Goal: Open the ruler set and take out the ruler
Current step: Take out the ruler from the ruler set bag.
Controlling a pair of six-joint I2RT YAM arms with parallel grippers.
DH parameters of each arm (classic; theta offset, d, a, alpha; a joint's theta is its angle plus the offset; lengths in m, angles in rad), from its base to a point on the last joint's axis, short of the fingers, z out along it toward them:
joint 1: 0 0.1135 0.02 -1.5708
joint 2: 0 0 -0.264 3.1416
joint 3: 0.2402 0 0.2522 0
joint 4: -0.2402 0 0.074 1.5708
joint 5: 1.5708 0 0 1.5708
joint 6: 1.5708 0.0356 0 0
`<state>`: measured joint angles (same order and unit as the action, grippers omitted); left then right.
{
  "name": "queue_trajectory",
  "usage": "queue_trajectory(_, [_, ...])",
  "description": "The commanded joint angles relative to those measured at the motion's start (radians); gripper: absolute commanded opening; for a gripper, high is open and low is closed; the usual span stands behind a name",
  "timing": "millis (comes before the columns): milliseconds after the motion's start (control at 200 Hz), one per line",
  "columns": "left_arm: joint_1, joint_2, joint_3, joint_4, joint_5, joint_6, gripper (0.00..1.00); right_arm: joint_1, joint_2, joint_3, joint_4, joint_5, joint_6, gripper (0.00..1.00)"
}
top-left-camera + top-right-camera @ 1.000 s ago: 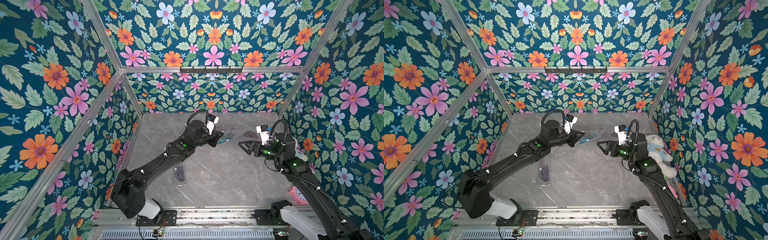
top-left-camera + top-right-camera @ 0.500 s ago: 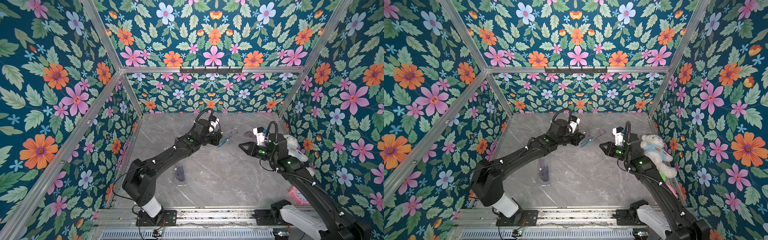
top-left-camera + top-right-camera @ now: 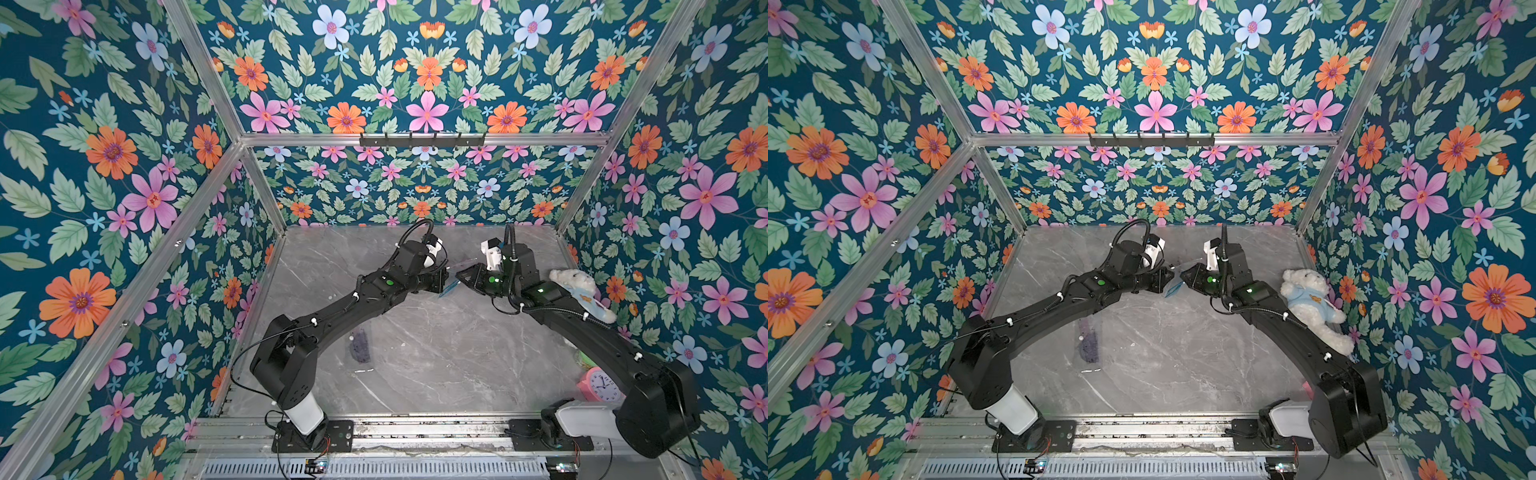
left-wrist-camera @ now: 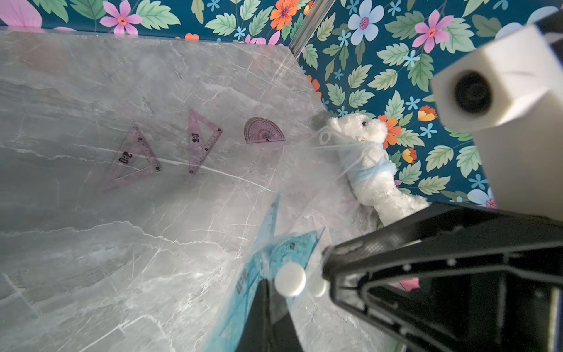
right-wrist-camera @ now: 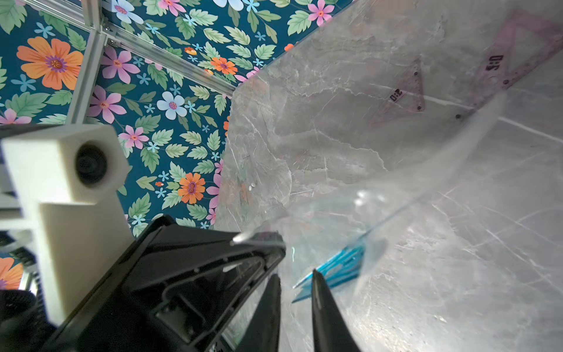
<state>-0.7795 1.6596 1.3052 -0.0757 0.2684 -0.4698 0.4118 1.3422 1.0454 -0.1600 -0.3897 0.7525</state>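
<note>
In both top views you've got the 2 arms meeting nose to nose over the back half of the surface [image 3: 436,357]. The ruler set [image 3: 450,288], a clear pouch w/ blue rulers inside, hangs in the air btwn the left gripper [image 3: 445,279] and the right gripper [image 3: 458,275], off the surface. A purple ruler [image 3: 359,345] lies flat nearer the front. A white teddy [image 3: 577,284] sits by the right wall.

Left wrist view: your left jaws are together, clamped on the pouch's edge right by its 2 white snap buttons [image 4: 289,279]. The right gripper's tip touches the pouch beside those snaps. 2 purple set squares [image 4: 131,158] and a protractor [image 4: 263,131] lie flat on the surface, well apart from the pouch.

Right wrist view: your right jaws are nearly together, but not pinching the pouch's edge, w/ a blue ruler corner showing btwn them.
</note>
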Motion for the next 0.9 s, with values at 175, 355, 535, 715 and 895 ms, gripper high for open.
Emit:
queue_trajectory(175, [-0.027,-0.033,-0.015,0.025,-0.169,0.037,0.00,0.025,0.055,0.014,0.011,0.022,0.036,0.28])
queue_trajectory(355, [-0.029,-0.071,-0.051,0.065,-0.235,0.036,0.00,0.025,0.062,0.010,0.002,0.046,0.041,0.34])
queue_trajectory(535, [-0.030,-0.078,-0.064,0.096,-0.225,0.029,0.00,0.025,0.096,0.019,0.025,0.031,0.056,0.34])
queue_trajectory(715, [-0.035,-0.077,-0.073,0.117,-0.219,0.022,0.00,0.025,0.124,0.035,0.036,0.029,0.060,0.34])
queue_trajectory(895, [-0.035,-0.070,-0.075,0.125,-0.212,0.020,0.00,0.025,0.132,0.038,0.056,0.026,0.066,0.35])
